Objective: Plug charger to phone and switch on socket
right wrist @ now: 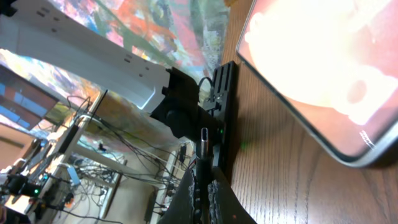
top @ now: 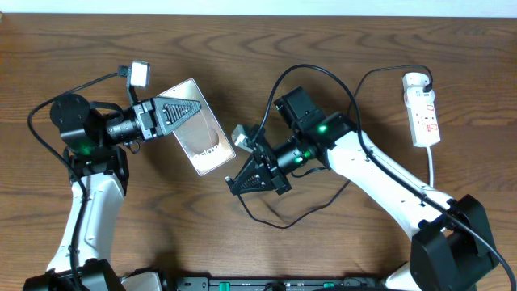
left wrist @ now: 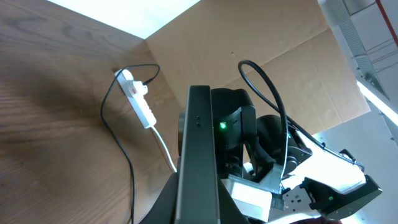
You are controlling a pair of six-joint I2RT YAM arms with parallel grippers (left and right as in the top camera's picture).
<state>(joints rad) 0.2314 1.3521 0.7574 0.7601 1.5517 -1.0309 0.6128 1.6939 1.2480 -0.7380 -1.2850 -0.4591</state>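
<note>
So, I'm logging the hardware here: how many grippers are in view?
2. The left gripper is at centre-left, shut on the phone; the right gripper is just right of the phone, holding the charger plug. None seems hidden.

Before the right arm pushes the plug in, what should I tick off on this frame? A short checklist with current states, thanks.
1. Left gripper shut on the phone: ok.
2. Right gripper shut on the charger, tip sticking out ahead: ok.
3. Tip seated in the phone: not ok, the right wrist view shows a gap between them.
4. Tip lined up with the port: cannot tell, the port is not visible.
5. Charger's far end plugged into the socket: ok, seen from overhead.
6. Socket switched on: cannot tell.
</note>
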